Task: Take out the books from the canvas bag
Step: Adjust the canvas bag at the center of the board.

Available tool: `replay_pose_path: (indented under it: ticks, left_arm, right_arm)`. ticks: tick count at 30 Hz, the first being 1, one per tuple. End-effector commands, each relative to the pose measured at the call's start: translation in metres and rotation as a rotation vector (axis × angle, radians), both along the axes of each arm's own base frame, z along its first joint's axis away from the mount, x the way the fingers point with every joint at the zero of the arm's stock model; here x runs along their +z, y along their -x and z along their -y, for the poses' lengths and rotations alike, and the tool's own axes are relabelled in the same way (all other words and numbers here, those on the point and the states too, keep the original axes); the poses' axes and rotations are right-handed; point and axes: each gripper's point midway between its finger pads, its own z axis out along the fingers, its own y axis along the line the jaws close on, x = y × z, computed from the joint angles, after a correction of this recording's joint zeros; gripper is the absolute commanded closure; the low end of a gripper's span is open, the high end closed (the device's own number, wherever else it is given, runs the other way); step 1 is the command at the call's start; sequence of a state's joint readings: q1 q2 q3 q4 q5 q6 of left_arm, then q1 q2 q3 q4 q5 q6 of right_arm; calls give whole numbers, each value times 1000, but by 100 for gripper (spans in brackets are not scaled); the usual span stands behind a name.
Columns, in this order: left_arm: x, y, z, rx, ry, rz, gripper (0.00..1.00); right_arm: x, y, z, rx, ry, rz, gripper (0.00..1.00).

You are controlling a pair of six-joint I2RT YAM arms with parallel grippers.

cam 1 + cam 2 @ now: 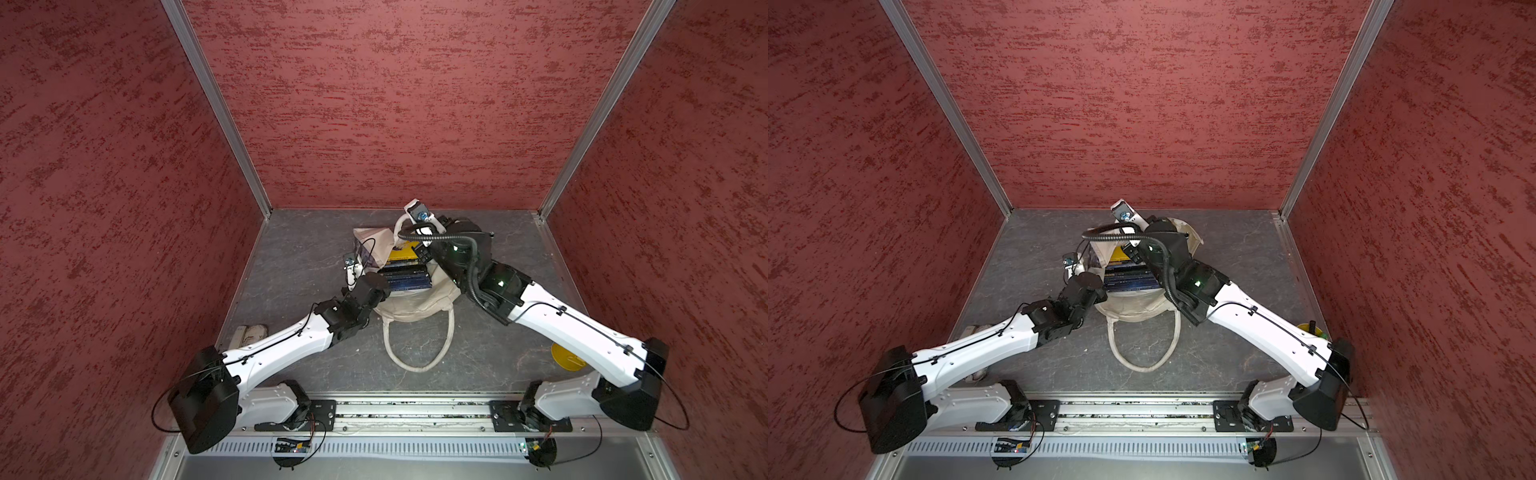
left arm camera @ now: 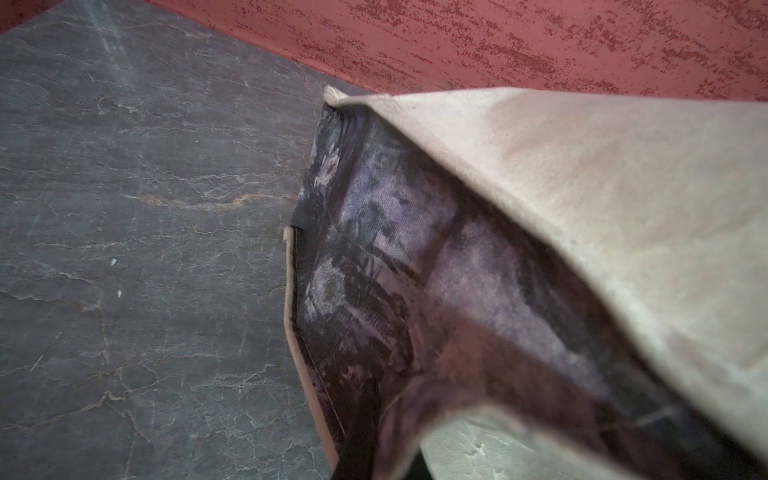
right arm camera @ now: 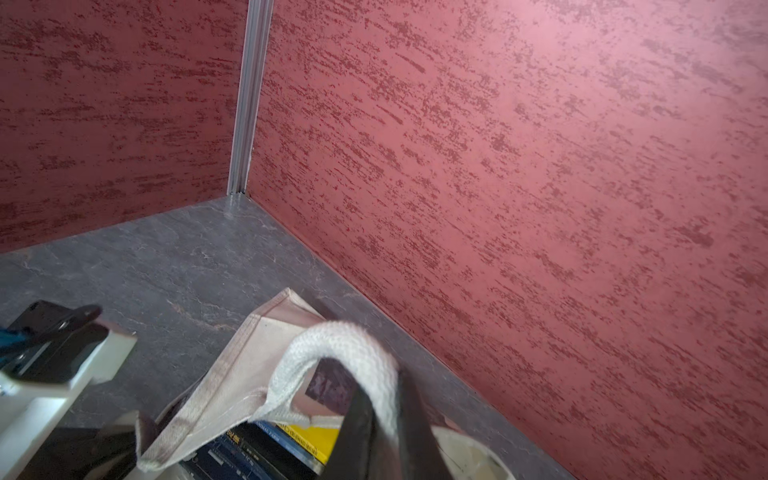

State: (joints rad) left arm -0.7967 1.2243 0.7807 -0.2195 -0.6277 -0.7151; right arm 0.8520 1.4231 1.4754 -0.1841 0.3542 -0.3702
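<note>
Right wrist view: books (image 3: 257, 451) cut off, half hidden inside canvas bag (image 3: 232, 384).

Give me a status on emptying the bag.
Done: nothing yet; no book shows outside the canvas bag. In hand: the left gripper pinches the bag's printed side and the right gripper has its jaws closed on a handle, holding the mouth open. Left: the whole stack of books, still inside.
</note>
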Motion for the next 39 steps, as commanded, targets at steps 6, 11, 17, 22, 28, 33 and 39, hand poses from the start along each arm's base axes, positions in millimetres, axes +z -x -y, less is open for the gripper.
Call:
replay_pose_path:
  ticks: [6,11,17,22,28,33,39]
  left_arm:
    - [-23,13,-11,-12,-81,-57,100]
    - [-26,14,-13,-11,-94,-54,100]
    - [-30,16,-12,-18,-96,-47,100]
    - [-30,19,-9,-35,-95,-33,100]
    - [-26,23,-3,-77,-80,14,100]
    - [-29,27,-10,-72,-83,33,100]
    - [-39,32,-16,-71,-102,28,100]
  right_arm:
    - [54,-37,0,216,-233,-114,100]
    - [59,-66,9,260,-282,-249,100]
    - [77,-89,30,263,-384,-351,100]
    - [83,-120,55,91,-420,-319,100]
    - [77,-153,73,-71,-408,-236,100]
    - [78,-162,71,4,-464,-253,100]
    - [96,-162,73,225,-636,-333,97]
